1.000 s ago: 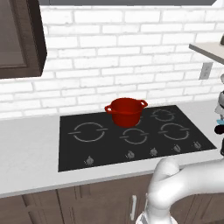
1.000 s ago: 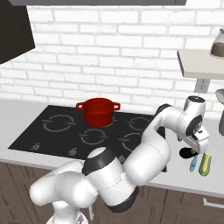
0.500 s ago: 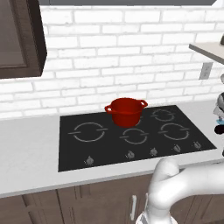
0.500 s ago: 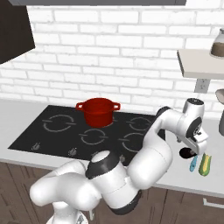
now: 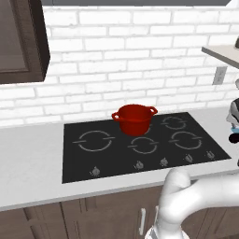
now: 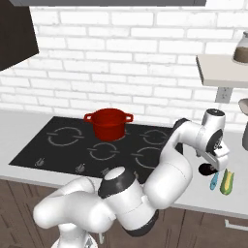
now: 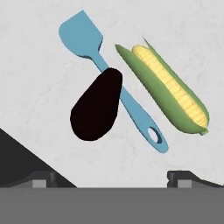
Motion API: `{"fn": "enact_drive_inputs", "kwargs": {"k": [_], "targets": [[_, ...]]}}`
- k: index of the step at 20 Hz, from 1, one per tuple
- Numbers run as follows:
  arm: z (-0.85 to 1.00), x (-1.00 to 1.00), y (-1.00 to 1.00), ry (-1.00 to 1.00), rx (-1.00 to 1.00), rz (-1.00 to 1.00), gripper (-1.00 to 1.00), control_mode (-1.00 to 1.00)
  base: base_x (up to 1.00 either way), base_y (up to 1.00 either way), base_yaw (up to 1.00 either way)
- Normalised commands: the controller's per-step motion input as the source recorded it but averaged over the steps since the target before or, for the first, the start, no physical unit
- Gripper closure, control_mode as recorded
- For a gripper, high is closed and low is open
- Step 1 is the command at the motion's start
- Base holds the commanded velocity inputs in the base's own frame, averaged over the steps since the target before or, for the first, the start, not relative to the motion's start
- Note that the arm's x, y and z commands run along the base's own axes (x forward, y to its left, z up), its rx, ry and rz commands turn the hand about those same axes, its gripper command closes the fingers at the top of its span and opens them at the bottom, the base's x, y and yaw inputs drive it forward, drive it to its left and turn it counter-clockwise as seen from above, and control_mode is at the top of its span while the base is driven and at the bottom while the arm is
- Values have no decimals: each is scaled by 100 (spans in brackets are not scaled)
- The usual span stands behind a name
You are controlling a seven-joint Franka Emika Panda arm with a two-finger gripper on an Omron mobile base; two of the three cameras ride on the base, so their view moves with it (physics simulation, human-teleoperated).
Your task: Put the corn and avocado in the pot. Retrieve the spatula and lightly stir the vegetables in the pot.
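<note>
Corn (image 7: pixel 164 89) lies slantwise on the tabletop (image 7: pixel 39 78) beside the avocado (image 7: pixel 96 105) and spatula (image 7: pixel 114 83); end effector (image 7: pixel 112 178) above, fingers spread apart.

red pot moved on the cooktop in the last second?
No. The red pot sits on the same rear burner of the black cooktop as before.

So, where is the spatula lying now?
The spatula lies on the counter right of the hob, partly under the avocado, beside the corn.

Avocado (image 7: pixel 97 105) overlapping spatula (image 7: pixel 114 84), beside corn (image 7: pixel 168 86)
</note>
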Motion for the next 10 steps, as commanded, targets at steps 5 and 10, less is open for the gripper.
{"fn": "enact_drive_inputs", "kwargs": {"k": [5, 10], "targets": [[-23, 1, -6, 0, 0, -5, -100, -100, 0, 0, 0], [-23, 21, -3, 0, 0, -4, -100, -100, 0, 0, 0]]}}
